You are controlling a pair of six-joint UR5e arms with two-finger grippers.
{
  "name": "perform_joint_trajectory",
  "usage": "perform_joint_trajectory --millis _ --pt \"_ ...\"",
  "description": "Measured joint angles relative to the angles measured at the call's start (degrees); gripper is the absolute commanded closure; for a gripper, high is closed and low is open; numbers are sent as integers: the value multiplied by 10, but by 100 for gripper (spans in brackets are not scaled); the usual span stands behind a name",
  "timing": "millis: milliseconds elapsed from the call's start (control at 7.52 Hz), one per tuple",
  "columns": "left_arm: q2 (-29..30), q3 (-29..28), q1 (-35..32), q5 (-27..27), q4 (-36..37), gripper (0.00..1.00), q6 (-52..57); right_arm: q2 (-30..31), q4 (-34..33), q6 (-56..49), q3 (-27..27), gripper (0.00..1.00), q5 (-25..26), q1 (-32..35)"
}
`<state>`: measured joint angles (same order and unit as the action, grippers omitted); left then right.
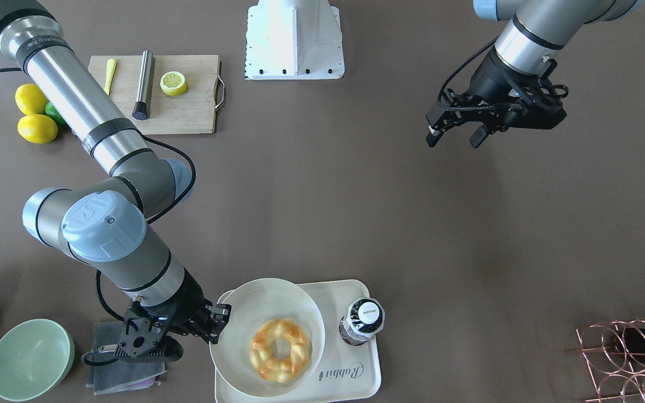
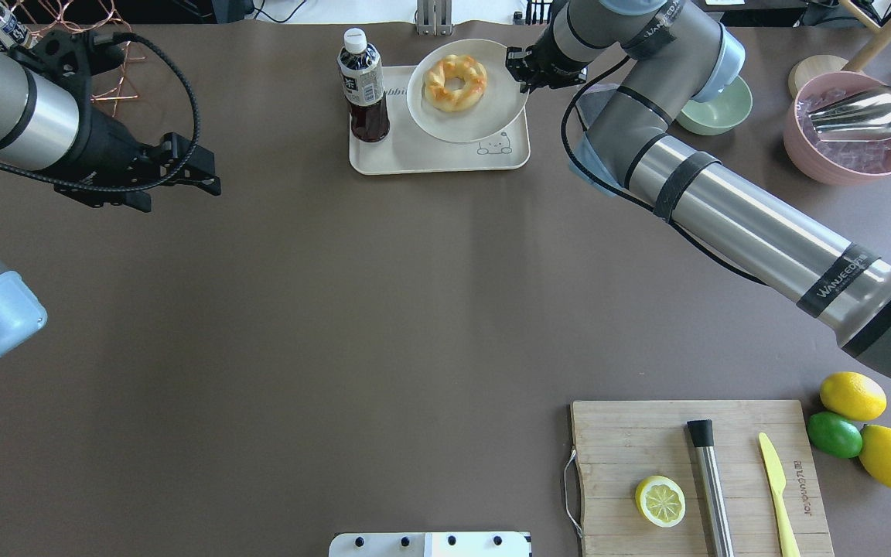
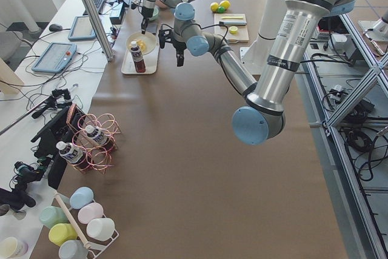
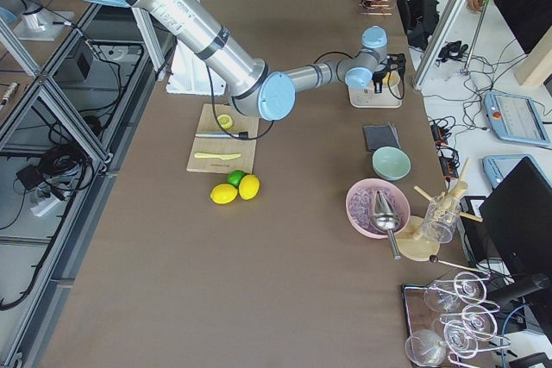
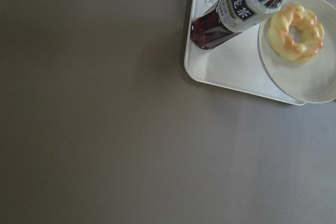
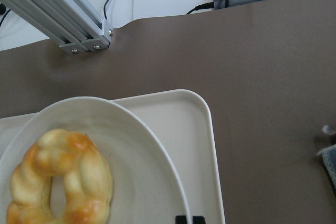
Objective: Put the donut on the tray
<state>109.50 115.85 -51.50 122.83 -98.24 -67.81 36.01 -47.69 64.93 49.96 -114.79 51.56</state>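
The donut (image 1: 279, 350), braided and golden with orange glaze, lies in a round white bowl (image 1: 238, 313) that is held just above the cream tray (image 1: 350, 375) and overhangs its edge. The donut also shows in the overhead view (image 2: 455, 81) and the right wrist view (image 6: 58, 182). My right gripper (image 1: 219, 323) is at the bowl's rim, and its fingertips (image 6: 184, 219) look shut on it. My left gripper (image 1: 456, 137) is open and empty, hovering over bare table far from the tray (image 2: 430, 158).
A dark tea bottle (image 1: 363, 322) stands on the tray beside the bowl. A green bowl (image 1: 30, 358) and a grey cloth (image 1: 126, 375) lie by the right arm. A cutting board (image 1: 182, 95) holds a lemon half. A copper wire rack (image 1: 630, 358) stands at the table's corner.
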Motion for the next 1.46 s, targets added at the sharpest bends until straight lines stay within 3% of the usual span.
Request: perform_joint_trajectory --millis 266,797,930,1063,1462 --pt "-72 -7 -22 -23 1 3 115 -3 1 0 -14 100 14 -4" --pt "-160 -43 -109 -49 4 2 300 -2 2 2 -18 100 43 -28" --pt "-173 -49 -129 -49 5 2 337 -2 1 2 -20 38 48 -32" --pt "-185 -54 -146 -48 5 3 369 -2 1 2 -21 0 52 -34" --pt "-227 -60 -219 -43 6 2 484 -1 -5 5 -16 0 49 -21"
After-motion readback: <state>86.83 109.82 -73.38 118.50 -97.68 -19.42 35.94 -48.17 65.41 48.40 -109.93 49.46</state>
